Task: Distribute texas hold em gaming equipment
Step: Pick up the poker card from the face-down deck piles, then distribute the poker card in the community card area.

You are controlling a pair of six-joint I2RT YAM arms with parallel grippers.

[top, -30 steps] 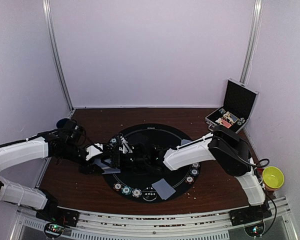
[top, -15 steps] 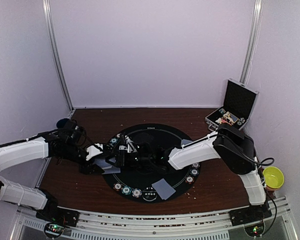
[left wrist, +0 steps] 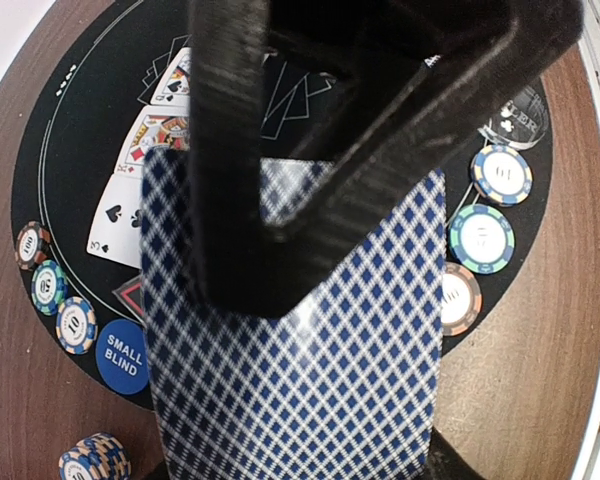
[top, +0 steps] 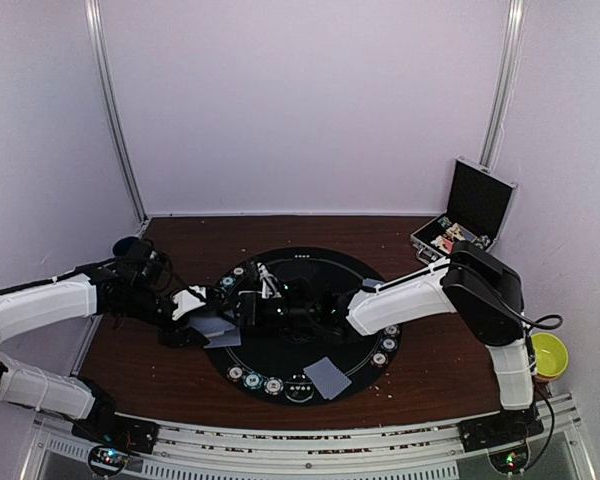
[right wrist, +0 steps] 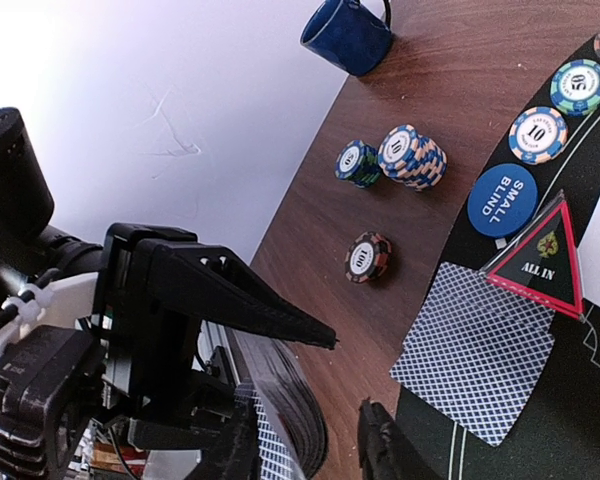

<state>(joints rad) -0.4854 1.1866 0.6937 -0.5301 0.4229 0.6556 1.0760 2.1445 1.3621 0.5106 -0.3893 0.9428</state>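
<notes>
Black mat [left wrist: 75, 140], deck [left wrist: 310, 400] half-hiding face-up cards [left wrist: 128, 205]

i see my left claw [top: 200, 318] at the left edge of the round black mat [top: 325, 270], a grey card [top: 218, 330] at its tip. my right claw [top: 252, 303] reaches across the mat and meets it just beside that card. a second grey card [top: 327, 377] lies near the mat's near edge, beside a row of chips [top: 252, 379]. an open black case [top: 477, 205] stands at the back right of the brown surface [top: 430, 380], and a yellow bowl [top: 547, 352] sits at the far right.
</notes>
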